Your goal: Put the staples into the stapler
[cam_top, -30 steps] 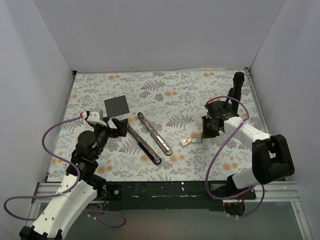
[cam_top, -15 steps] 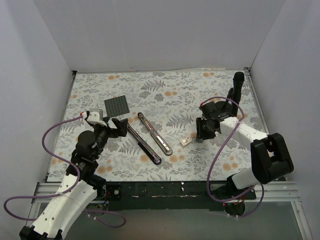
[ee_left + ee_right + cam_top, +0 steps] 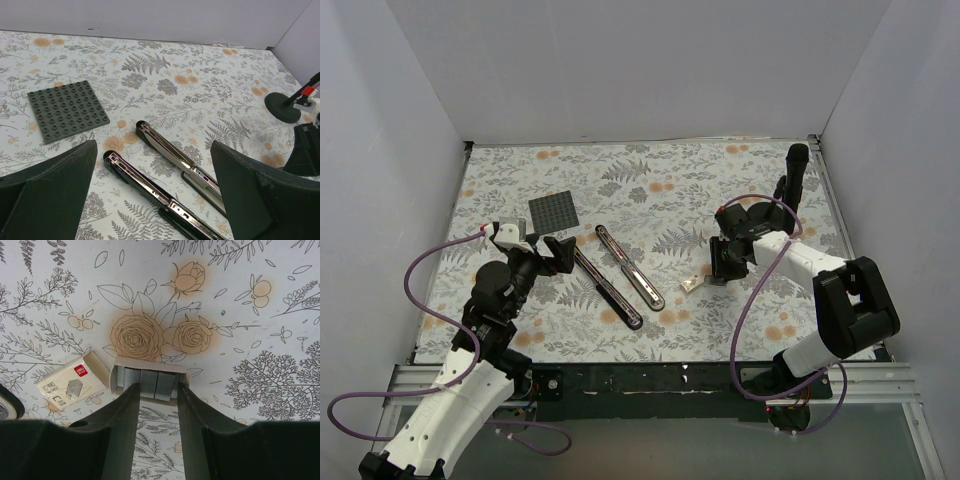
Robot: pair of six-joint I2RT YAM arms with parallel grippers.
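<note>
Right gripper [image 3: 158, 387], lower centre, stands part open astride the staples [image 3: 149, 379], grip not determinable; left gripper [image 3: 154, 146] gapes wide, empty, the stapler [image 3: 172, 155] lying mid-frame.

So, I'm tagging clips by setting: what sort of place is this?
Probably a robot test cell: plain white walls box in a floral-covered table, with a left arm and right arm bolted at its near edge.
</note>
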